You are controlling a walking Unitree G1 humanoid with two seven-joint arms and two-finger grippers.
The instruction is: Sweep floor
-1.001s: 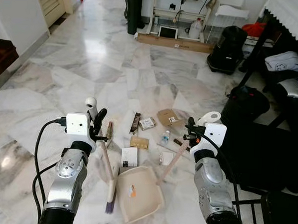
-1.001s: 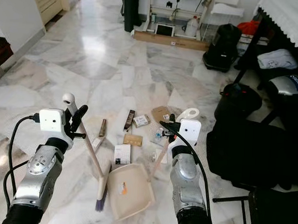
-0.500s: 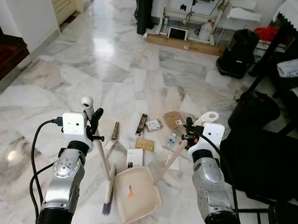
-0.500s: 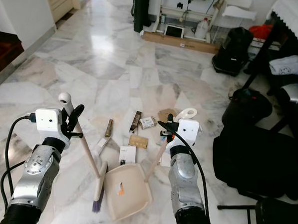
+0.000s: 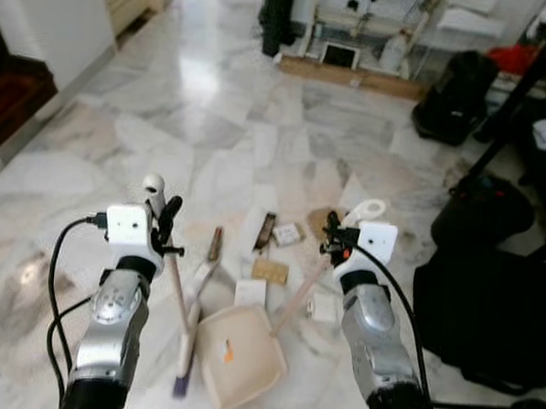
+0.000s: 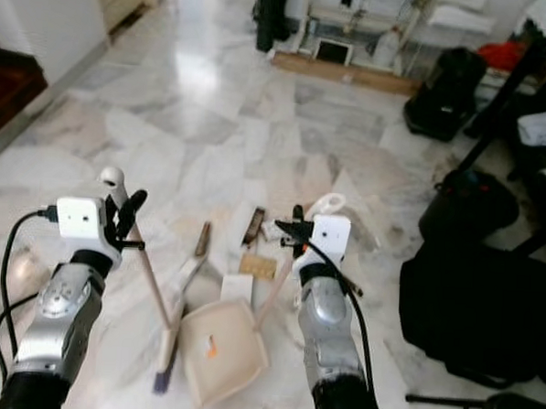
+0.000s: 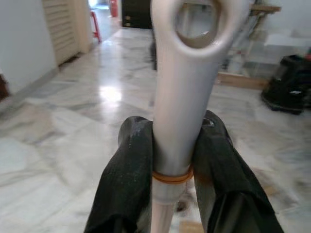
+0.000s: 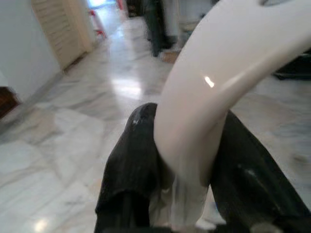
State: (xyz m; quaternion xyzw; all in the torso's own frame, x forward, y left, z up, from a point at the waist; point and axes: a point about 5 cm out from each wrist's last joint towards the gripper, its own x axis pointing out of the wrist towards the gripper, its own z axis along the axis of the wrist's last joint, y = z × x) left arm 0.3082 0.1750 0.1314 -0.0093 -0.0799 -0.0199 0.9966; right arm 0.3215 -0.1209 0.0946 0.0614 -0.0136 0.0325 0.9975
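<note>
The left tool (image 7: 172,160) squeezes the top of the broom (image 5: 172,291). The right tool (image 8: 182,160) squeezes the handle of the dustpan (image 5: 238,354). The broom's brush end and the pan sit side by side on the floor (image 5: 168,116), near some trash (image 5: 269,270).

Motion blur softens both eye views, so I cannot read the litter (image 5: 271,270) on the floor (image 5: 121,142): small packets and cards, nothing sharper. My right pincer (image 5: 329,241) is closed around the dustpan handle. The broom (image 7: 187,73) handle's top is cut off in my left wrist view; the dustpan (image 8: 214,77) handle overruns my right wrist view's edge.
</note>
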